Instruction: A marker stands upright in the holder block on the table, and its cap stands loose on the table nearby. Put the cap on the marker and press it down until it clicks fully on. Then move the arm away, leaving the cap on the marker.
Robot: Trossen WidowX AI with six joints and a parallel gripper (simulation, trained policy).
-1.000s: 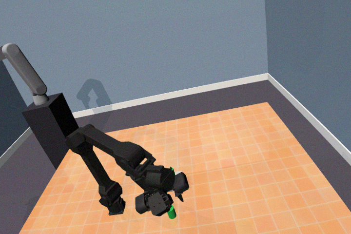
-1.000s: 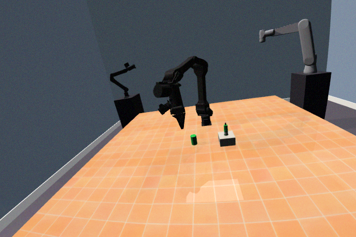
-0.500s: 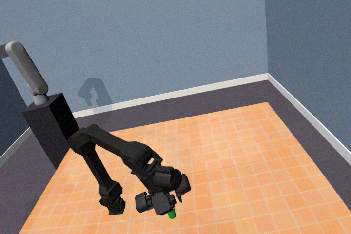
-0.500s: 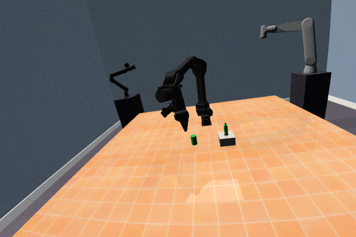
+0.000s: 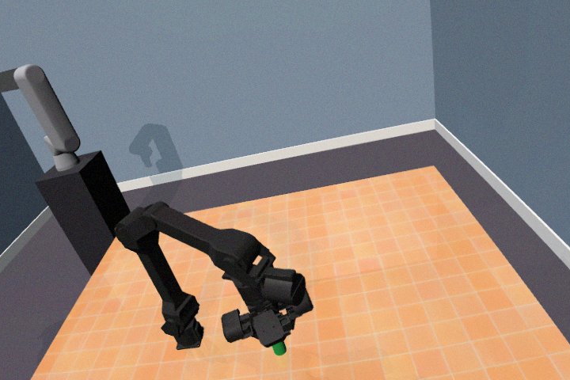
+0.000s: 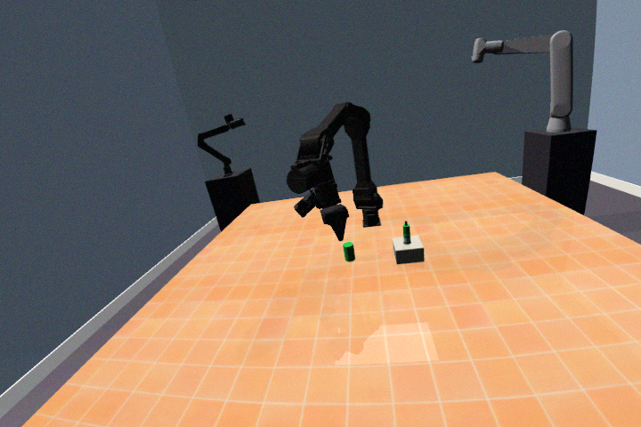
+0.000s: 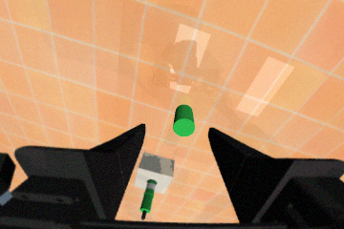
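The green cap (image 5: 279,348) (image 6: 349,252) (image 7: 183,120) stands upright on the table. The green marker (image 6: 406,233) (image 7: 147,200) stands upright, dark tip up and uncapped, in the pale holder block (image 6: 409,255) (image 7: 156,164). Marker and block are hidden behind the arm in the top view. My gripper (image 6: 340,238) (image 7: 177,129) is open and empty, its fingertips above the cap and a little to one side. In the wrist view the cap shows between and just beyond the two fingertips.
The orange tiled table (image 5: 384,286) (image 6: 280,362) bears my arm's base (image 5: 188,338) (image 6: 371,217). A grey arm (image 5: 47,107) (image 6: 561,75) stands on a dark pedestal (image 5: 66,201) (image 6: 558,161) beyond the table. Another small black arm (image 6: 213,148) stands on a pedestal behind the table.
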